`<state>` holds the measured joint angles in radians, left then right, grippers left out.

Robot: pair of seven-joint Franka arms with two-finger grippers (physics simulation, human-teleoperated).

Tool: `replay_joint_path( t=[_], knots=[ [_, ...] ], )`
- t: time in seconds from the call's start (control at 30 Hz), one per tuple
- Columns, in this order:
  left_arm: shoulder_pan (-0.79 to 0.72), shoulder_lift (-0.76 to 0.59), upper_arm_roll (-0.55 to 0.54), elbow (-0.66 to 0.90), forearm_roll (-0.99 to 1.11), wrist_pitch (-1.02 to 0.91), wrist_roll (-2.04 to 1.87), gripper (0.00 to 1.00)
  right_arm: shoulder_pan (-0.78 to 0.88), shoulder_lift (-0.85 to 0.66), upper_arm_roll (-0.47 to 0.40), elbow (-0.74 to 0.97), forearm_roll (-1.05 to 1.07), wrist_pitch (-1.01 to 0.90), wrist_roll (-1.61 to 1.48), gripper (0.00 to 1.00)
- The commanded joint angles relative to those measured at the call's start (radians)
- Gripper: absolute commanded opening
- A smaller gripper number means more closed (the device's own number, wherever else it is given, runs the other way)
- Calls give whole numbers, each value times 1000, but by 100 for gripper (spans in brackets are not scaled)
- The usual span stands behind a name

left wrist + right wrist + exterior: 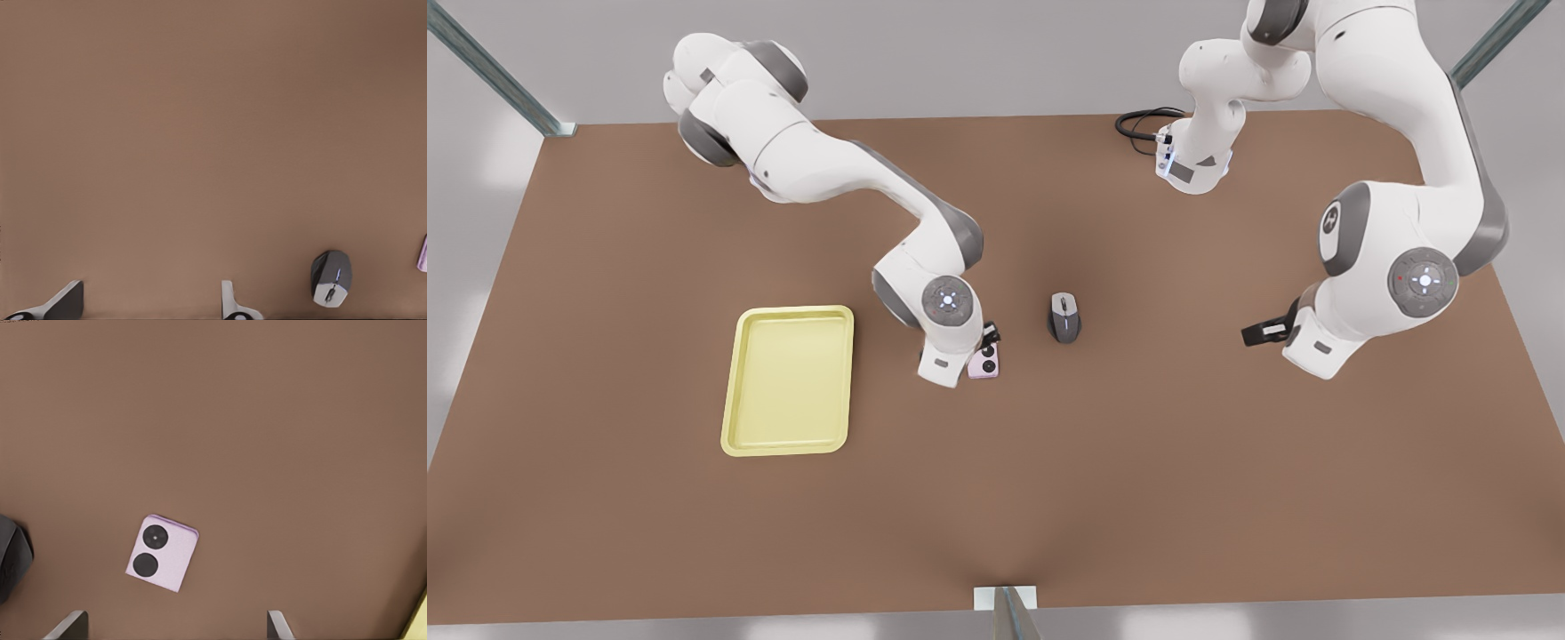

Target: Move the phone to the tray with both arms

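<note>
The pale pink phone (985, 364) lies flat on the brown table, its two black circles facing up, just right of the yellow tray (732, 384) in the front view. My right gripper (991, 339) hovers right by the phone on the front view's left arm. In the right wrist view the phone (162, 553) lies free ahead of the open right gripper (173, 630), with a sliver of the tray's rim (420, 620) at the corner. My left gripper (1250, 336), on the front view's right arm, hangs far from the phone. In its wrist view the left gripper (150, 308) is open over bare table.
A grey and black computer mouse (1064, 317) sits a short way to the front view's right of the phone, also seen as the mouse (331, 277) in the left wrist view. A black cable (1138, 124) loops at the table's back edge.
</note>
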<state>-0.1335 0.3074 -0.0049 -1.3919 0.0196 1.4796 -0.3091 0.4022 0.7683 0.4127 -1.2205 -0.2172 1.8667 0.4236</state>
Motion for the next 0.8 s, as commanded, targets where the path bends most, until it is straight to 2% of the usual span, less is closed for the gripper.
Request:
replay_joint_path(
  t=[0.0, 0.2, 0.47, 0.53, 0.77],
  knots=[
    [0, 4, 0, 1, 3, -27, 292, 100, 27, 39, -2, 4, -7, 152, 701, 100],
    [0, 21, 0, 1, 2, -29, 291, 100, 84, 167, -54, -7, -62, 342, 768, 100],
    [0, 13, -3, 17, -9, -45, 289, 100, 78, 174, -69, -73, -114, 345, 557, 100],
    [0, 16, -3, 22, -9, -45, 289, 100, 60, 169, -69, -109, -119, 344, 379, 100],
    [0, 18, -3, 22, -9, -45, 289, 100, 72, 158, -60, -152, -119, 321, 300, 100]
  ],
)
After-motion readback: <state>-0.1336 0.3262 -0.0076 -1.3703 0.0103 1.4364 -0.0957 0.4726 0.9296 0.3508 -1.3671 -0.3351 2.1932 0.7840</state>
